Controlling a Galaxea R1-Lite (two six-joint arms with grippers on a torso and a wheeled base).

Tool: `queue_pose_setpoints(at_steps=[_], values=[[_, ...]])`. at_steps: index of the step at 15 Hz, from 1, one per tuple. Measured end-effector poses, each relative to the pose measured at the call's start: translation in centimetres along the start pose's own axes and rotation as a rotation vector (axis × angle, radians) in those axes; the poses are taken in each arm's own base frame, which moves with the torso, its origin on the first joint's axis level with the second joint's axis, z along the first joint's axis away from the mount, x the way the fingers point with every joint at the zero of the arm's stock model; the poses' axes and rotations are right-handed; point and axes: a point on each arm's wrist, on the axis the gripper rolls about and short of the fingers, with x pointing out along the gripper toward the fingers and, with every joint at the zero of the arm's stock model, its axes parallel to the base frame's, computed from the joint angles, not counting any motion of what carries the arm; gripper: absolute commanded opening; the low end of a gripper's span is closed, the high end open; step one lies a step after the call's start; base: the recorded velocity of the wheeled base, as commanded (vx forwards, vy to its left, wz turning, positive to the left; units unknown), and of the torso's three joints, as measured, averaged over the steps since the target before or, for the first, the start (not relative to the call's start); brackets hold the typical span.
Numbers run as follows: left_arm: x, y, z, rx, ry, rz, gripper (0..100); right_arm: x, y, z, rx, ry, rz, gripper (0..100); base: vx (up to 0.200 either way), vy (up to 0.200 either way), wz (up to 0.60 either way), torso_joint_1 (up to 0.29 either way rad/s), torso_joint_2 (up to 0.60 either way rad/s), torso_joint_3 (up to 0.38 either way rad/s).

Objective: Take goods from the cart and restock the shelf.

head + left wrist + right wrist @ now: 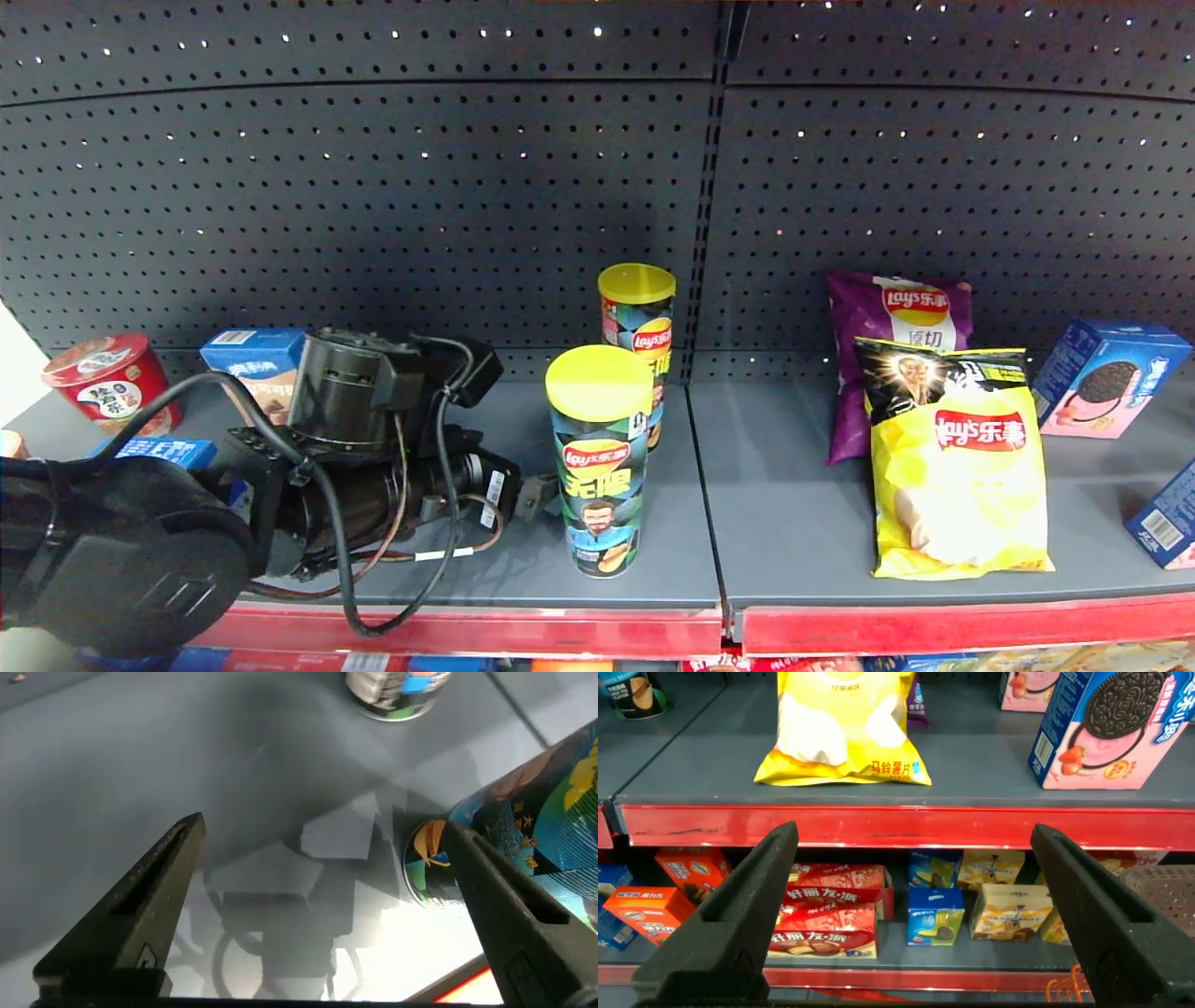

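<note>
A wide grey shelf (803, 523) with a red front strip is seen, backed by a dark wall (373, 187) full of little holes. The left arm (373, 467) is stretched low over the left part of the shelf. The left gripper (327, 831) is held just above the shelf floor. Its jaws are spread apart and nothing is held. The front chip can (597, 467) is found just beside one jaw, and it cannot be told if they touch. The right gripper (915, 833) is held in front of the red strip, with its jaws spread wide and nothing between them.

A yellow chip bag (957, 467) is stood up on the right part of the shelf. A purple chip bag (896, 317) is stood up just behind it. The front chip can is stood upright near the middle, and a back chip can (638, 313) is stood right behind it. Both are topped with yellow lids. A blue cookie box (1111, 373) is placed at the far right. A small red cup (107, 378) is set at the far left.
</note>
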Motion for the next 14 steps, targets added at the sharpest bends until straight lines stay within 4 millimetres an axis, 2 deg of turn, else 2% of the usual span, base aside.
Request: queue_pose_setpoints(at_steps=[3, 8, 14], values=[[0.2, -0.2, 0.0, 0.002, 0.003, -0.004, 100, 0.0, 0.0, 0.0, 0.000, 0.000, 0.001, 100, 0.000, 0.000, 0.00, 0.000, 0.00, 0.000], [0.0, 0.9, -0.9, -0.010, 0.032, 0.029, 100, 0.0, 0.0, 0.0, 0.000, 0.000, 0.001, 100, 0.000, 0.000, 0.00, 0.000, 0.00, 0.000], [-1.3, 0.5, -1.8, 0.005, 0.045, 0.020, 100, 0.0, 0.0, 0.0, 0.000, 0.000, 0.000, 100, 0.000, 0.000, 0.00, 0.000, 0.00, 0.000]])
